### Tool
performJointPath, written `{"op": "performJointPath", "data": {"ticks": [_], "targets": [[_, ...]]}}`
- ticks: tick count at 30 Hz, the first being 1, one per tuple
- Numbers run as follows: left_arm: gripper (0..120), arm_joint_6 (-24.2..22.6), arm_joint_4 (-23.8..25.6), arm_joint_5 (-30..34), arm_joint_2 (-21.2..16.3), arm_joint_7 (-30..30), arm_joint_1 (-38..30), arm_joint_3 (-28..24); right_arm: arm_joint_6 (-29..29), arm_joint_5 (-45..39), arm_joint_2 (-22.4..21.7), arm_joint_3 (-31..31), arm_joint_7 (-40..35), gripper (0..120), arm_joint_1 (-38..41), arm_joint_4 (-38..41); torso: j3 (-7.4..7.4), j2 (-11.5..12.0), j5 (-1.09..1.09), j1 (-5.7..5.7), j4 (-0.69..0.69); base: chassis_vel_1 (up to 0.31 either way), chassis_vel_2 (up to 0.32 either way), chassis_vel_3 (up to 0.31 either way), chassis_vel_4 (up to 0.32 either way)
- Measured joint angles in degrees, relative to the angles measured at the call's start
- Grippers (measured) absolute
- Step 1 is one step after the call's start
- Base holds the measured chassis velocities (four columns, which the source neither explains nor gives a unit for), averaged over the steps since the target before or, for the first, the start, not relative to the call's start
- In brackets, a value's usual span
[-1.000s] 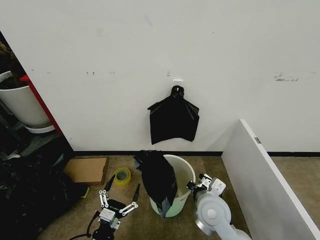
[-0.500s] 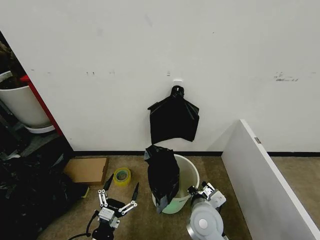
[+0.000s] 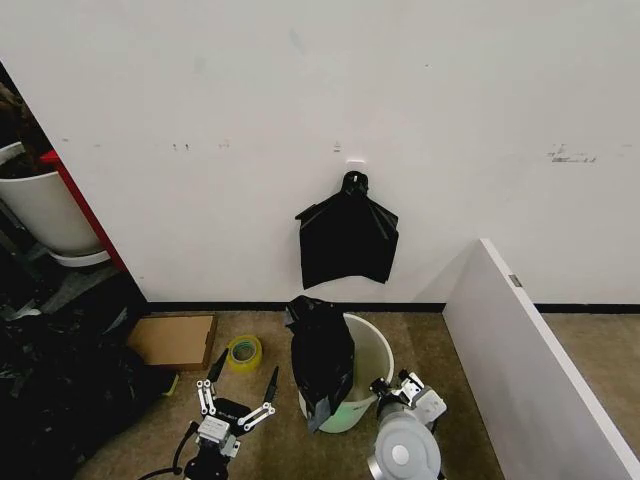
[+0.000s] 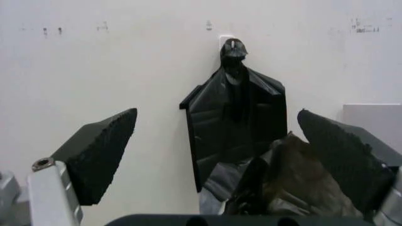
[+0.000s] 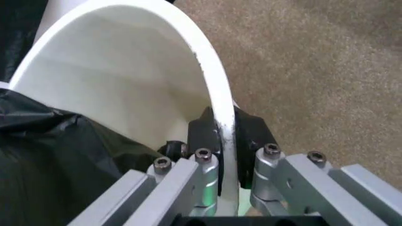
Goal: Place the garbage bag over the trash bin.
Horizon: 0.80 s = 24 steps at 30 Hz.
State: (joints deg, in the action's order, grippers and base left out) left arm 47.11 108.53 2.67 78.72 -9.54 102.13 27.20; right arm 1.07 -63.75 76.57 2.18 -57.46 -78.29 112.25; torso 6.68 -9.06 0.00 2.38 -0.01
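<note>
Right hand (image 5: pixel 221 141) pinching bin (image 3: pixel 368 350) rim at 4 o'clock — moving it about. Bag (image 3: pixel 320 355) draping over rim at 9 o'clock, not yet spread. Left hand (image 3: pixel 240 392) hanging open beside it — free to pull bag.

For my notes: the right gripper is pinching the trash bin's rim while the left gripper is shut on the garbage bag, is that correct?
Not quite: the left gripper is open and holds nothing, as the head view shows. The right gripper does pinch the trash bin rim, the garbage bag draped over it.
</note>
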Motion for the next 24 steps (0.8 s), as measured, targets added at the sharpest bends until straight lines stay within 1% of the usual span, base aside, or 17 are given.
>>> {"op": "performJointPath", "data": {"ticks": [2,4,5,6,8,11,12,13,18,20,21,22,24], "targets": [[100,-0.1,-0.1,0.0,-0.1,0.0,-0.1,0.1,-0.1,0.1,0.0,-0.2,-0.2,2,-0.5,0.4,0.0,0.0,0.0,0.0,0.0,0.0,0.0,0.0,0.0],[100,-0.5,-0.1,0.0,-0.4,0.0,-0.3,0.3,-0.2,0.3,-0.2,-0.2,-0.1,8,-1.0,0.9,0.0,0.0,0.0,0.0,0.0,0.0,0.0,0.0,0.0],[100,-0.7,-0.1,0.0,-0.6,0.0,-0.3,0.5,-0.2,0.5,-0.3,-0.2,-0.1,12,-1.2,1.1,0.0,0.0,0.0,0.0,0.0,0.0,0.0,0.0,0.0],[100,-0.7,-0.1,0.0,-0.6,0.0,-0.3,0.5,-0.2,0.5,-0.3,-0.2,-0.1,12,-1.2,1.1,0.0,0.0,0.0,0.0,0.0,0.0,0.0,0.0,0.0],[100,-1.0,0.0,0.0,-1.0,0.0,-0.4,0.5,-0.1,0.7,-0.5,-0.3,-0.2,21,-1.7,1.8,0.0,0.0,0.0,0.0,0.0,0.0,0.0,0.0,0.0],[100,-1.3,0.1,0.0,-1.7,-0.2,-0.4,0.6,-0.1,0.8,-0.7,-0.3,-1.1,29,-2.1,3.1,0.0,0.0,0.0,0.0,0.0,0.0,0.0,0.0,0.0],[100,-1.7,0.1,0.1,-2.2,-0.2,-0.6,0.6,-0.1,0.8,-0.7,-0.4,-2.1,38,-2.5,4.4,0.0,0.0,0.0,0.0,0.0,0.0,0.0,0.0,0.0],[100,-1.7,0.1,0.1,-2.2,-0.2,-0.6,0.6,-0.1,0.8,-0.7,-0.4,-2.1,38,-2.5,4.4,0.0,0.0,0.0,0.0,0.0,0.0,0.0,0.0,0.0],[100,-4.1,-0.3,1.9,-3.5,-0.3,-1.8,-0.3,0.0,2.5,-1.6,-0.4,-3.5,57,-3.9,8.2,0.0,0.0,0.0,0.0,-0.01,0.0,0.0,0.0,0.0],[100,-6.7,-0.7,5.0,-3.9,-1.0,-2.3,-1.4,1.1,6.2,-2.3,-0.4,-2.6,66,-4.6,9.2,0.0,0.0,-0.01,0.0,-0.01,0.0,0.0,0.0,0.0],[100,-8.4,-0.7,7.7,-4.2,-2.0,-2.5,-2.1,2.4,9.9,-2.7,-0.4,-1.0,69,-4.9,9.1,0.01,0.0,-0.01,0.0,-0.01,0.0,0.0,0.0,0.0],[100,-8.4,-0.7,7.7,-4.2,-2.0,-2.5,-2.1,2.4,9.9,-2.7,-0.4,-1.0,69,-4.9,9.1,0.01,0.0,-0.01,0.0,-0.01,0.0,0.0,0.0,0.0],[100,-12.6,-0.2,12.3,-5.0,-3.8,-2.6,-2.9,6.4,19.4,-3.6,-0.2,4.0,78,-5.7,7.4,0.01,0.0,0.0,0.0,0.0,0.0,0.0,0.0,0.0]]}}
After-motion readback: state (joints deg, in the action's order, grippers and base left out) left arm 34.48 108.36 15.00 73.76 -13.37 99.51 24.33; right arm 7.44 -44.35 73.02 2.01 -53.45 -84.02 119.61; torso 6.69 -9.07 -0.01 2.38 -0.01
